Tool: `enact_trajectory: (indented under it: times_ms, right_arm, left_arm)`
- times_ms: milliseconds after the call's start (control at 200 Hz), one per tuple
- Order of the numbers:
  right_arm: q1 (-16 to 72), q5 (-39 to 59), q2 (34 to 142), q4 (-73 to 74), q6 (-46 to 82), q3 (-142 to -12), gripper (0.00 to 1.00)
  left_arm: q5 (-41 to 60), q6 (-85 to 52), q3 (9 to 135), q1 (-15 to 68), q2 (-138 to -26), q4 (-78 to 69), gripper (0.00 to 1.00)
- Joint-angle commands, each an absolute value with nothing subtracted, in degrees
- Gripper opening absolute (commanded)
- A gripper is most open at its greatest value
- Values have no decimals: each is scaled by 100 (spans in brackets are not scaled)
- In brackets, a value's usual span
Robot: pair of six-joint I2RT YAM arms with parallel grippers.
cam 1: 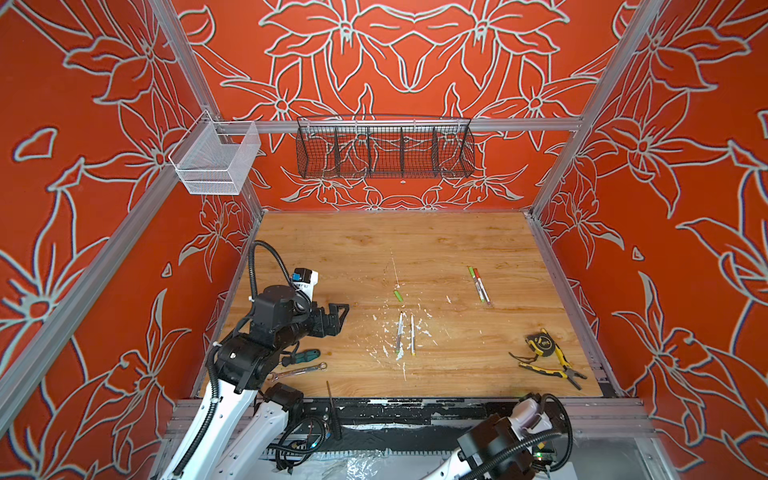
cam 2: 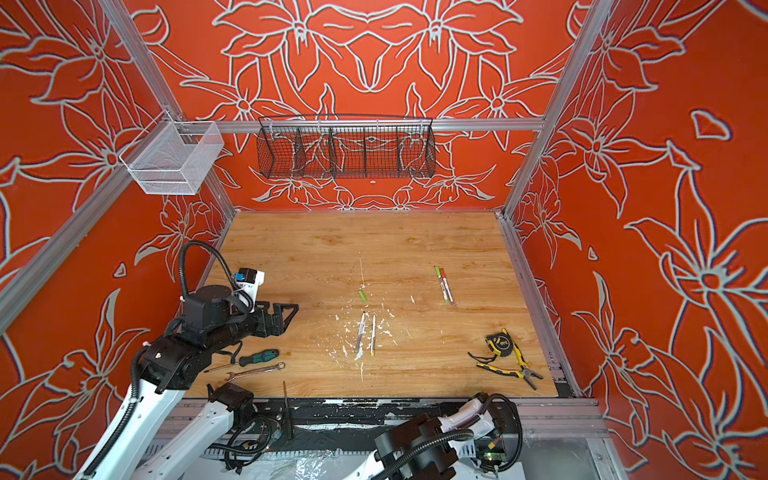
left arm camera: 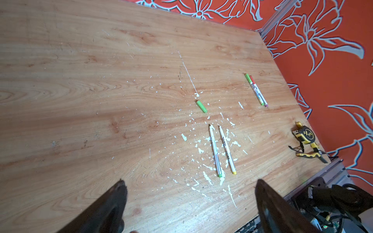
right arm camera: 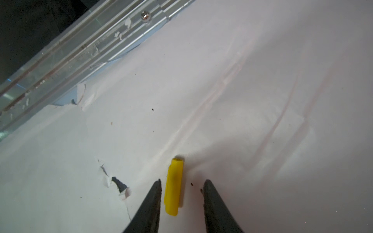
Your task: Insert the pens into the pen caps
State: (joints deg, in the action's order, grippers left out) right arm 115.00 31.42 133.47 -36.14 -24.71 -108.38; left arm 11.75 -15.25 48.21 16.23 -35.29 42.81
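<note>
Both jaws spread, left gripper (left arm camera: 190, 181) over flecked wooden table (cam 1: 457, 241), right gripper (right arm camera: 182, 180) astride yellow cap (right arm camera: 174, 185), orange walls (cam 1: 395, 62)

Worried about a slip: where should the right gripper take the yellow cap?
Probably pinch the yellow cap across its middle, from above: it lies flat, lengthwise between the right gripper's open jaws, which straddle its narrow width.

left gripper (left arm camera: 190, 181) agape, right gripper (right arm camera: 182, 180) seemingly ajar
</note>
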Motion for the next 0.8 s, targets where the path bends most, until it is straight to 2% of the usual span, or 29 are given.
enact_trajectory:
  times_ms: [0,75,300,405,515,601,796]
  right_arm:
    - [11554,3024,13495,-3933,-2339,-10953,33]
    - [11608,2955,13541,-4100,-2217,-11053,34]
    - [11715,2741,13540,-4269,-2113,-11101,45]
    - [11699,2705,13791,-4625,-2046,-11459,42]
    - [11523,3207,14385,-5489,-2117,-12350,36]
    - [11514,3293,14410,-5460,-2135,-12347,29]
    - [11558,3106,14396,-5462,-2068,-12281,27]
  left_arm:
    - [1064,-1557,4814,1670,-3515,4302,97]
    - [1057,-1542,4813,1678,-3519,4307,97]
    - [1127,-1523,4787,1679,-3557,4263,97]
    - [1152,-1506,4801,1679,-3613,4276,97]
    - [1136,-1505,4804,1687,-3547,4293,97]
    - [1076,-1515,4803,1701,-3444,4306,97]
    - [984,-1537,4797,1760,-3366,4315,97]
